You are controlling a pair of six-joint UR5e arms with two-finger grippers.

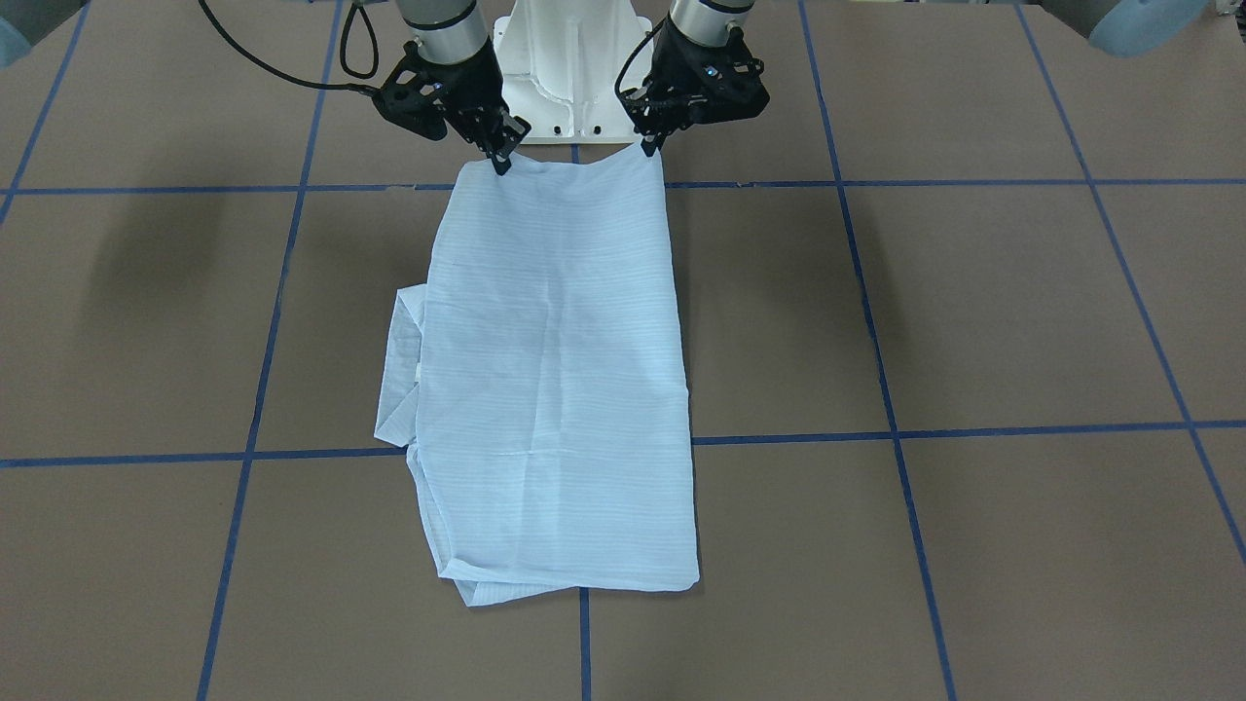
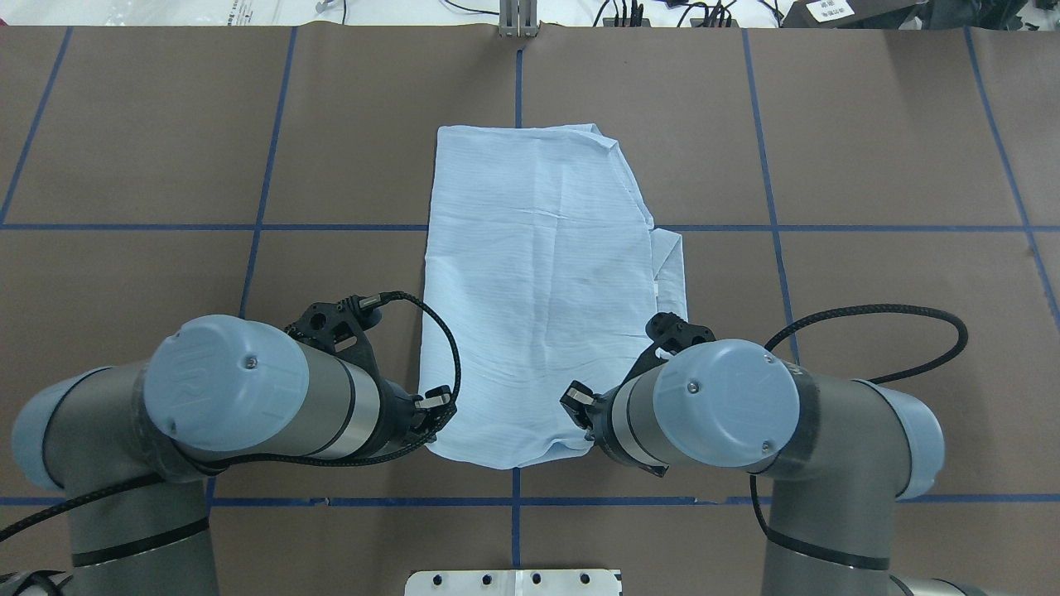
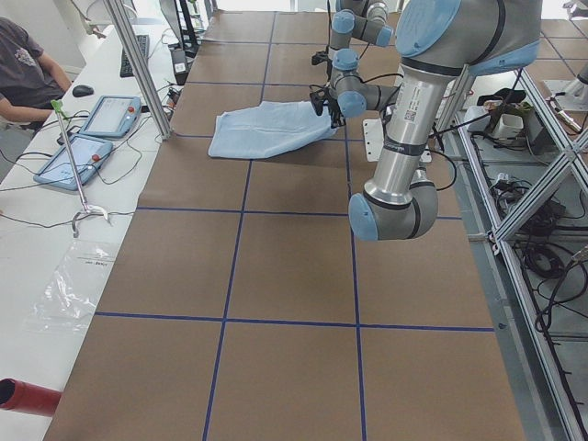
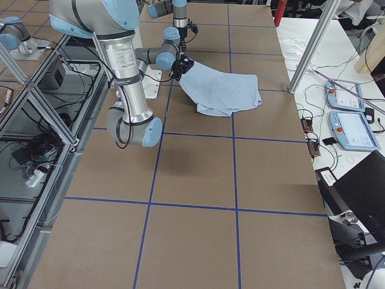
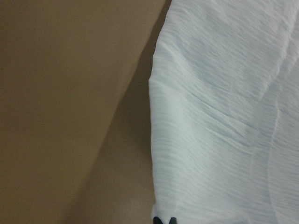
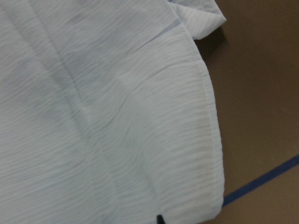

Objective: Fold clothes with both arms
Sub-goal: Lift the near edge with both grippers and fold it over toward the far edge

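The light blue shirt (image 1: pixel 555 370) lies folded into a long rectangle across the table's middle, with a sleeve fold poking out at one long side (image 2: pixel 669 265). Both arms reach down at its edge nearest the robot. My left gripper (image 1: pixel 650 148) is shut on one corner of that edge, and its fingertips show pinched together on the hem (image 5: pixel 165 219) in the left wrist view. At the other corner my right gripper (image 1: pixel 501 161) is shut on the cloth. The right wrist view shows the shirt, some of the table and one dark fingertip (image 6: pixel 160 218).
The brown table carries a grid of blue tape lines (image 1: pixel 876 350). The white pedestal base (image 1: pixel 569 68) stands just behind the grippers. Beyond the far table edge are a metal post (image 3: pixel 138 64), tablets (image 3: pixel 92 138) and a seated person (image 3: pixel 28 73).
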